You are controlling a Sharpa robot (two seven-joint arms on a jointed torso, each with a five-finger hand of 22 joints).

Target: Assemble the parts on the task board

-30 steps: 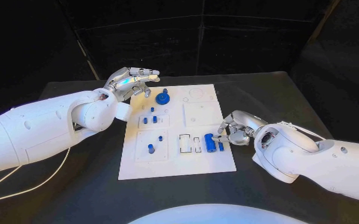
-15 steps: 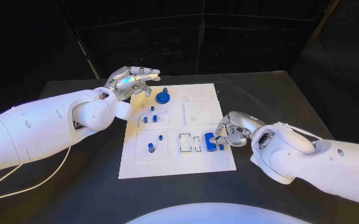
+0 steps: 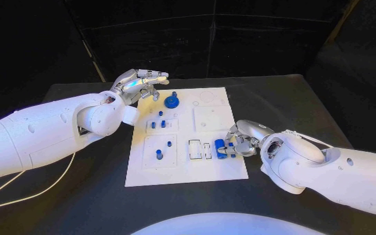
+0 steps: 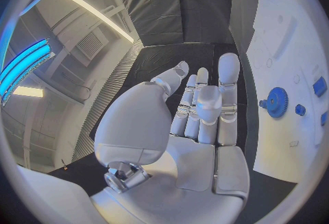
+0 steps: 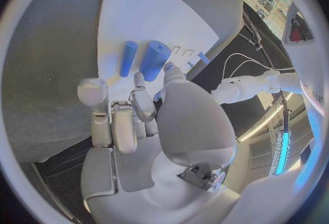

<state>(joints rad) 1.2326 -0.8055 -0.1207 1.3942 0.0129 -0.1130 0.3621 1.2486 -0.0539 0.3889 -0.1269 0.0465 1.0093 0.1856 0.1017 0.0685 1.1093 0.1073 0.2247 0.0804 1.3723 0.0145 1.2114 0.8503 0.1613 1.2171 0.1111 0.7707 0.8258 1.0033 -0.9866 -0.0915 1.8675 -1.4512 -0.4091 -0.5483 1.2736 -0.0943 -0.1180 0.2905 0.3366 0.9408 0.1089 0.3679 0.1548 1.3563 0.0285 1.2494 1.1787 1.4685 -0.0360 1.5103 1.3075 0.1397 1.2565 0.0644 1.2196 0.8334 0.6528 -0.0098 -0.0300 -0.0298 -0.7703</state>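
Note:
The white task board [image 3: 211, 172] lies in the middle of the black table. A blue gear [image 3: 171, 103] stands near its far end, with small blue pegs [image 3: 159, 124] just in front of it. A thick blue cylinder [image 3: 220, 148] and a thin blue rod [image 3: 231, 149] lie near the board's right edge. My right hand [image 3: 241, 138] hovers right beside them with its fingers loosely curled and nothing in them. The right wrist view shows the cylinder [image 5: 155, 59] and rod [image 5: 128, 58] just past the fingertips [image 5: 92, 91]. My left hand [image 3: 141, 86] hangs open over the board's far left corner, beside the gear [image 4: 276, 102].
Two more blue pegs [image 3: 160, 154] stand in a raised square plate near the board's left side. White rectangular slots [image 3: 193, 149] sit left of the cylinder. Bare black table [image 3: 86, 202] surrounds the board, and a white cable [image 3: 47, 189] trails at the near left.
My right hand has edged down and to the left, closer to the blue cylinder and rod. The left hand has hardly moved.

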